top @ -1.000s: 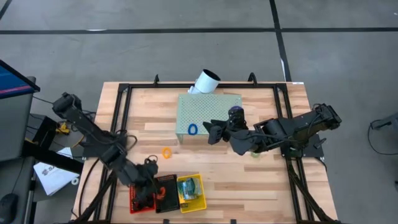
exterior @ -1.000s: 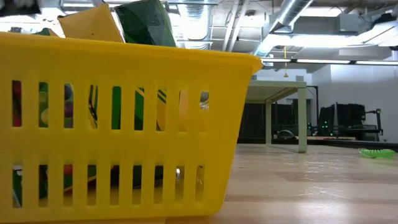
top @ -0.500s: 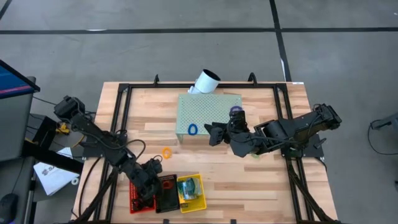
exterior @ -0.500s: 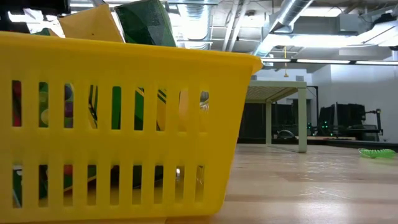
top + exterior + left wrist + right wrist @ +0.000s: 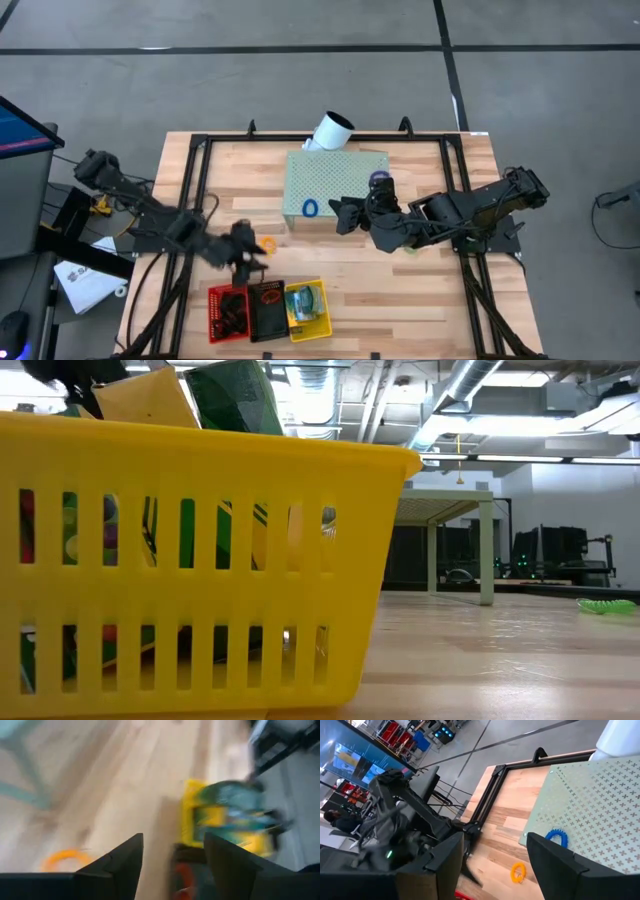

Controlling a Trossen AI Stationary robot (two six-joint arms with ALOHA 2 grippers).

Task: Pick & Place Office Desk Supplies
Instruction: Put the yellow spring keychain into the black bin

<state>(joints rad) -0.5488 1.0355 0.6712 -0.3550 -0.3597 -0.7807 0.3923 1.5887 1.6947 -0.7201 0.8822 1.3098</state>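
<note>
My left gripper hangs open and empty over the wood, just left of an orange loop that lies flat on the table. A blue loop lies on the near edge of the pale green perforated stand. My right gripper stands open beside the stand's near right part, a little right of the blue loop, touching nothing. Crayon boxes stick up out of the yellow basket. A green loop lies on the table under the right arm.
A red basket and a black one stand left of the yellow basket at the table's near edge. A white tube lies behind the stand. A black frame runs along the table's sides. Bare wood lies right of the baskets.
My left gripper has moved away from the red basket and gone toward the table's far edge and a little right. It now stands beside the orange loop. The right arm has kept still.
</note>
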